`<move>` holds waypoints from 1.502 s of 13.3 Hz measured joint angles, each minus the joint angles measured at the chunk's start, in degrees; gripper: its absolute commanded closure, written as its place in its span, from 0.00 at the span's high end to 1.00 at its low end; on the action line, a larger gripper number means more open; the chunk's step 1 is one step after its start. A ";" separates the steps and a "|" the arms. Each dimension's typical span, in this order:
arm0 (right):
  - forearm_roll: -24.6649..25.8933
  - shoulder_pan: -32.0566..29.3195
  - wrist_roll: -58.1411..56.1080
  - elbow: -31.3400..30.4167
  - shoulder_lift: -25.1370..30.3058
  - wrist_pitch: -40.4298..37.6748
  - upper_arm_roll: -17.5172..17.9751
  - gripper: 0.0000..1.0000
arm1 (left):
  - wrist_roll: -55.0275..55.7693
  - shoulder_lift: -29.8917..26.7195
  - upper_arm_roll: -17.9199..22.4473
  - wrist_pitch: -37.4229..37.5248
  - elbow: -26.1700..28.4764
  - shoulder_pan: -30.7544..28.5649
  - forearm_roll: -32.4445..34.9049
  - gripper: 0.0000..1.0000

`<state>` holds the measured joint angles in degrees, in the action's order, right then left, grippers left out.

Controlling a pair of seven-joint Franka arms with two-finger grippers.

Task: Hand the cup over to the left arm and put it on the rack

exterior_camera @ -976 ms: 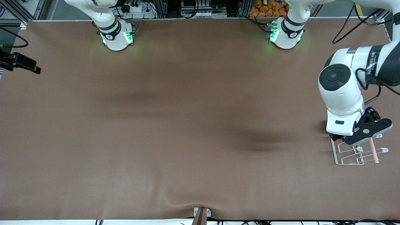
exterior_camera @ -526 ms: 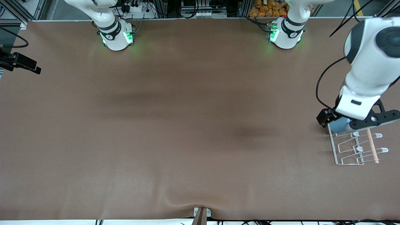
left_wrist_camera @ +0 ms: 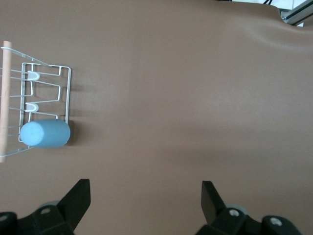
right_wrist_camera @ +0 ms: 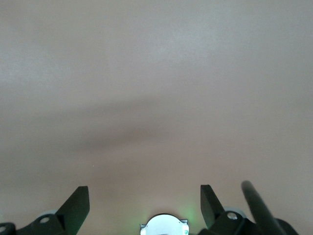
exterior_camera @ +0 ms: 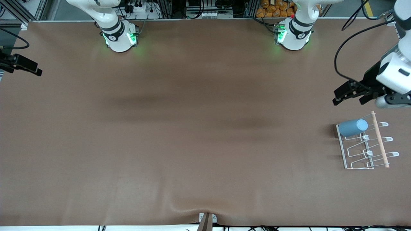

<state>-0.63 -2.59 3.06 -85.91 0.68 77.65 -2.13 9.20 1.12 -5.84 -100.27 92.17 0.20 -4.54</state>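
Note:
The light-blue cup (exterior_camera: 353, 127) lies on its side on the white wire rack (exterior_camera: 359, 163), in the row farthest from the front camera, at the left arm's end of the table. In the left wrist view the cup (left_wrist_camera: 45, 133) rests against the rack (left_wrist_camera: 64, 88), beside the wooden dowel (left_wrist_camera: 6, 98). My left gripper (exterior_camera: 349, 98) hangs open and empty above the mat, just off the rack toward the robots' bases. Its fingers (left_wrist_camera: 80, 196) stand wide apart. My right gripper (right_wrist_camera: 144, 198) is open and empty, waiting high over its own base (right_wrist_camera: 164, 226), and is partly in the front view.
A brown mat (exterior_camera: 192, 128) covers the table. My black right gripper (exterior_camera: 21, 64) juts in at the right arm's end. A small clamp (exterior_camera: 207, 219) sits at the table's edge nearest the front camera. The left arm's cable (exterior_camera: 340, 57) loops above its gripper.
The left gripper, down over the rack a second ago, has lifted away toward the bases. It has left the cup lying on the rack. The right arm has not moved.

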 measured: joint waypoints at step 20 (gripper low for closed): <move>0.00 0.00 0.01 0.11 0.00 0.16 -0.03 1.00 | -0.52 -3.64 0.81 0.36 3.82 2.79 5.93 1.00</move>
<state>-0.63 -2.59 3.07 -85.80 0.68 77.81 -2.16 8.69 -2.52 -5.03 -99.91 95.99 2.99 1.40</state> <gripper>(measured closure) 0.000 0.000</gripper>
